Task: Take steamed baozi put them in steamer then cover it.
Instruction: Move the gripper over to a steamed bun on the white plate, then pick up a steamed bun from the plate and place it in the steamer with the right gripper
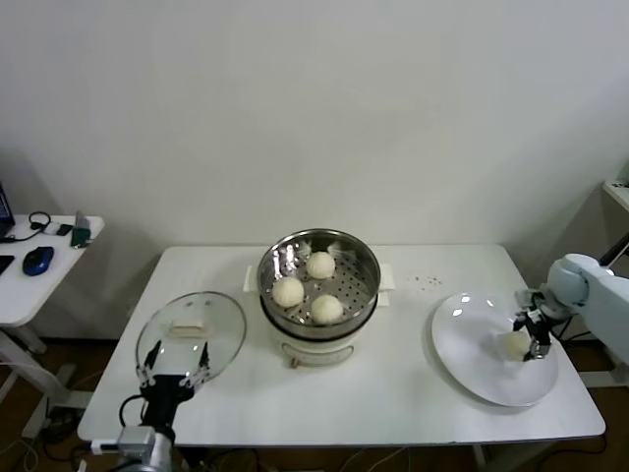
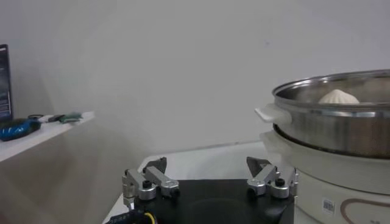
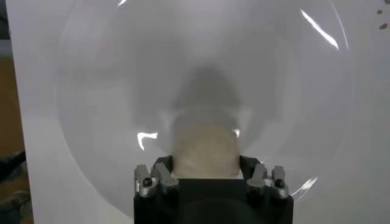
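The right pincer (image 1: 532, 337) stands low over the white plate (image 1: 470, 364), its fingers set wide around the last bun (image 3: 204, 149), which sits on the plate. Three buns (image 1: 288, 291) already lie in the steamer (image 1: 366, 285) at the middle of the surface (image 1: 393, 393). The glass lid (image 1: 221, 339) is not on yet. The left pincer (image 1: 175, 372) waits wide beside the lid, its arm low at the near edge.

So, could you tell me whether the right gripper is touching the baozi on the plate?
Touching: in the right wrist view, the right gripper has a finger against each side of the baozi on the plate.
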`<state>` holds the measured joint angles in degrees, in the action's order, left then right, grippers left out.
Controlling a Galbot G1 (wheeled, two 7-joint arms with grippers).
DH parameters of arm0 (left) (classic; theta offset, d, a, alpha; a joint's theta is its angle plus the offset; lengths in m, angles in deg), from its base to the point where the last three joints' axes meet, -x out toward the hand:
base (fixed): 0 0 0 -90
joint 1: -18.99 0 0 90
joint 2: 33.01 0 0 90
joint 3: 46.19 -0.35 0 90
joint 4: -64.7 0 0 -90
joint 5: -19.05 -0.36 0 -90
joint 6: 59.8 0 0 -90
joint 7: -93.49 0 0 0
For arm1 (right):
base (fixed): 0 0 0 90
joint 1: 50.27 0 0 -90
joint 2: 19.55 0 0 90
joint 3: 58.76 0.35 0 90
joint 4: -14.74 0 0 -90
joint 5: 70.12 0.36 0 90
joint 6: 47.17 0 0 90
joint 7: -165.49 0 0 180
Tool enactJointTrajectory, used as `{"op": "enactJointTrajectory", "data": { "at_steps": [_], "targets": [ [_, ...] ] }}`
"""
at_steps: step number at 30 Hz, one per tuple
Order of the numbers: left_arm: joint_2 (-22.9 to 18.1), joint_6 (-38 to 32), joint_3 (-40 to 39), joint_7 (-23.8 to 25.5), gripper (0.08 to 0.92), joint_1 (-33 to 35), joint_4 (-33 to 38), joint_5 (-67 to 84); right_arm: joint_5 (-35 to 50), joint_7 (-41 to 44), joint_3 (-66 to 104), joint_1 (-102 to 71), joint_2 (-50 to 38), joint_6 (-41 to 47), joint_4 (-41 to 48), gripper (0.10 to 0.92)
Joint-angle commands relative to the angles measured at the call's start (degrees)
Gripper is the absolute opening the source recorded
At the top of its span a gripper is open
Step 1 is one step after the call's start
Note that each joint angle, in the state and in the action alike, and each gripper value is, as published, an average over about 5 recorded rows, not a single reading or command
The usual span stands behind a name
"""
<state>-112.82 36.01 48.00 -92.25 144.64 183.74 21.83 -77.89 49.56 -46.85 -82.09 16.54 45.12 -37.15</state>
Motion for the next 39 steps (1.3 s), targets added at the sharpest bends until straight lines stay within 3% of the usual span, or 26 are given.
{"op": "enactJointTrajectory", "data": {
  "at_steps": [1,10,16,22,30,39],
  "targets": [
    [0.0,0.2,-0.3,0.0,0.823,-0.1,0.1,-0.2,5.5,-0.2,-2.6,3.3,0.1,1.3,0.4,0.707],
    [0.1,0.2,-1.6,0.3,0.823,-0.2,0.9,-0.4,27.9,-0.5,-26.3,30.4,3.3,7.5,-2.2,0.704],
    [0.6,0.2,-2.9,0.7,0.823,-0.3,1.5,-0.4,43.2,-0.7,-41.7,47.4,12.6,9.8,-2.8,0.704],
    [1.2,0.1,-4.3,1.2,0.823,0.2,2.2,0.5,55.1,-1.4,-47.9,53.9,22.3,12.5,-2.8,0.697],
    [2.5,0.4,-4.7,1.6,0.823,0.2,3.2,2.2,64.0,-4.6,-51.7,54.2,33.0,16.0,-4.4,0.696],
    [3.2,0.1,-4.5,1.8,0.823,0.0,3.1,2.4,66.2,-8.5,-53.9,49.4,39.5,18.6,-6.9,0.696]
  ]
}}
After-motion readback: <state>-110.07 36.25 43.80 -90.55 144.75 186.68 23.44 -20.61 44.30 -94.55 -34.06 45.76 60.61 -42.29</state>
